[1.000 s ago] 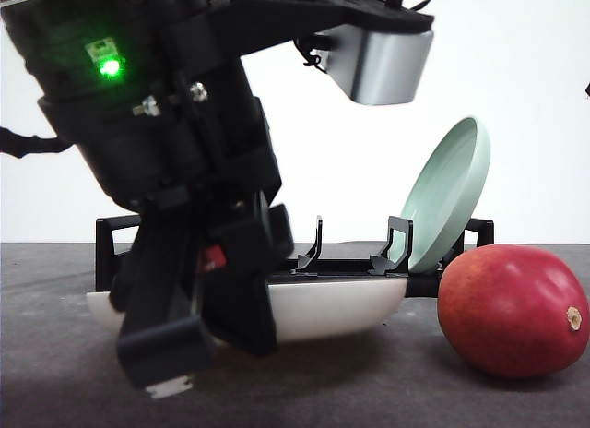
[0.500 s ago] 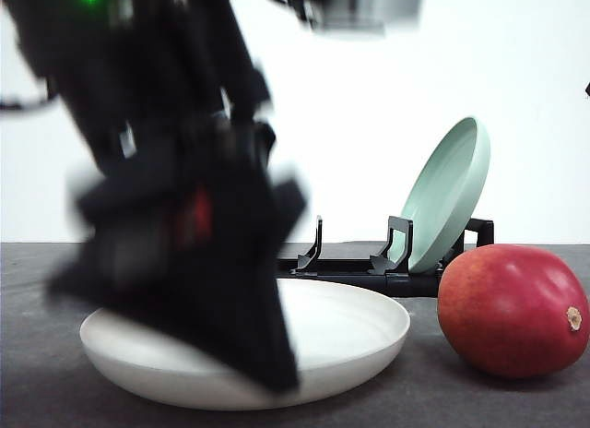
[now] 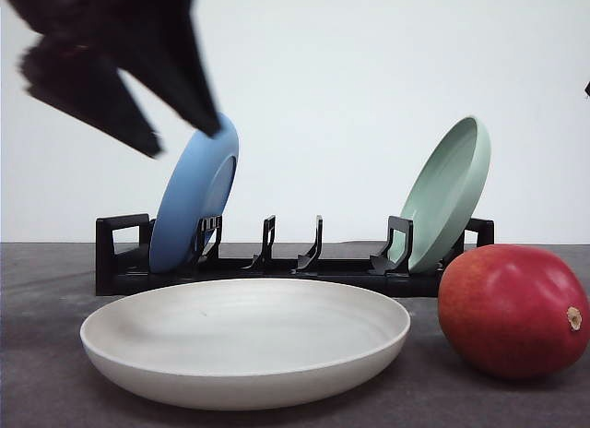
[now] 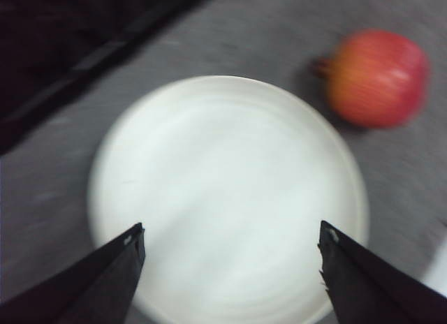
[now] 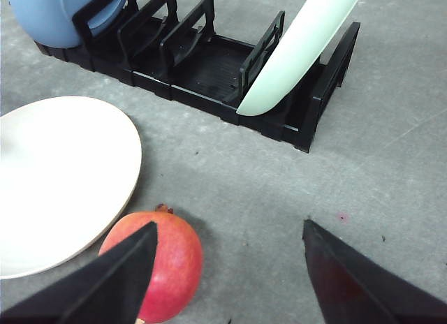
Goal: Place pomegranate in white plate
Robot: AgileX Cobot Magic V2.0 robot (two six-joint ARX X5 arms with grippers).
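The white plate [image 3: 244, 340] lies flat on the dark table in front of the rack, with nothing in it. The red pomegranate [image 3: 512, 308] rests on the table just to the plate's right, apart from its rim. My left gripper [image 3: 182, 137] is a blurred dark shape high at the upper left. In the left wrist view it is open [image 4: 230, 230] above the white plate [image 4: 223, 191], the pomegranate [image 4: 377, 76] beside the plate. My right gripper [image 5: 229, 226] is open above the table, with the pomegranate [image 5: 157, 268] by one finger and the white plate [image 5: 56, 177] beyond it.
A black dish rack [image 3: 295, 262] stands behind the plate. A blue plate [image 3: 194, 193] leans in its left slot and a pale green plate [image 3: 447, 193] in its right slot. The rack [image 5: 209, 65] also appears in the right wrist view.
My left gripper has let go of the white plate and risen fast to the upper left. The plate now lies flat on the table, and the blue plate is uncovered.
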